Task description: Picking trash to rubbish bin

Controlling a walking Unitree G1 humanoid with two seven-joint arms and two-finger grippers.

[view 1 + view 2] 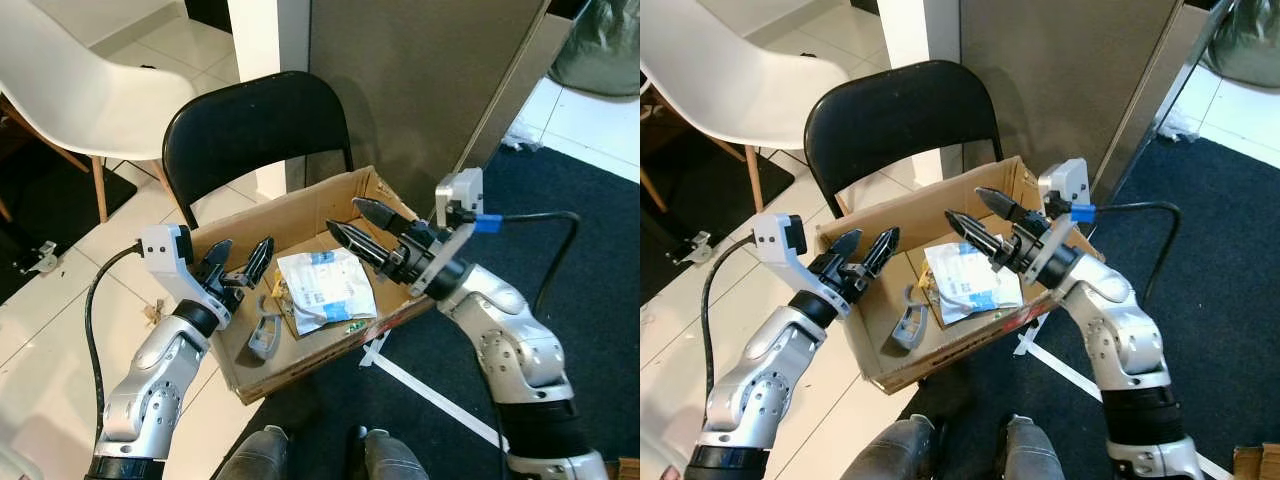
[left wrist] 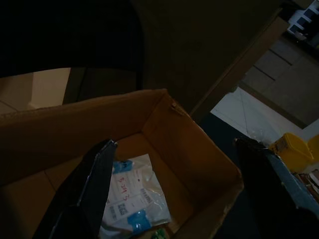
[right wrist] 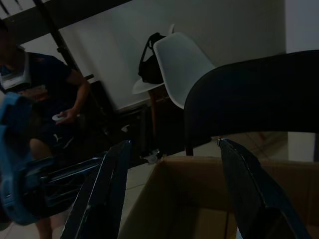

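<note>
While both grippers hover open and empty over the box [image 1: 395, 205], the white packet [image 1: 325, 285] lies near its right edge, just below the right gripper [image 1: 352, 223]; the left gripper [image 1: 240, 258] sits farther.

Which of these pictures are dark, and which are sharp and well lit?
Left eye and right eye views: bright and sharp; the cardboard box and white packet read clearly. Left wrist view: very dim, though the packet's blue labels can be made out. Right wrist view: dark; a person sits in shade.
</note>
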